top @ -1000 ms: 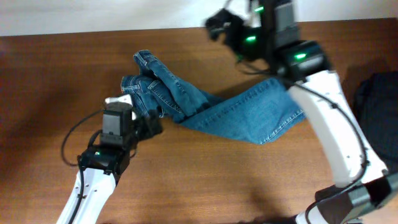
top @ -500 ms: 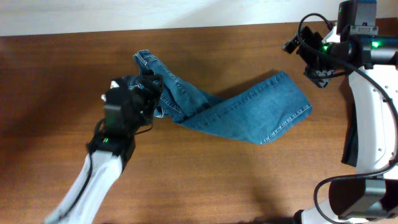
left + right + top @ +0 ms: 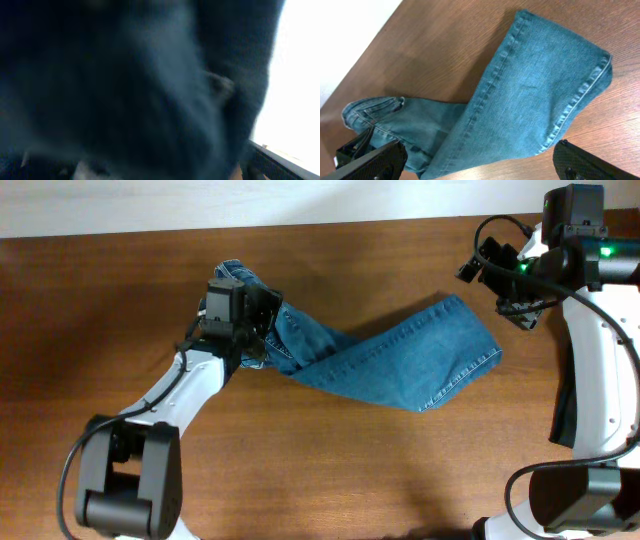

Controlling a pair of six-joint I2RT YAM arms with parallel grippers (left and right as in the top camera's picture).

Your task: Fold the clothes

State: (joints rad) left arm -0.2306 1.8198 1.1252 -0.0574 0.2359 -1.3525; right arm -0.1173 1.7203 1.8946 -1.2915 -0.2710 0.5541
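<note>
One blurred view hides whether left hand (image 3: 258,322) pinches jeans (image 3: 400,365); right hand (image 3: 497,290) spread.

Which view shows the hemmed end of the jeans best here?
The right wrist view: the hem lies flat on the table, large, its stitching sharp. Overhead shows the same hem small but whole. The left wrist view gives only dark blur, no hem.

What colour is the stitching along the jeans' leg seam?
Pale, lighter than the blue denim; best seen on the jeans in the right wrist view.
</note>
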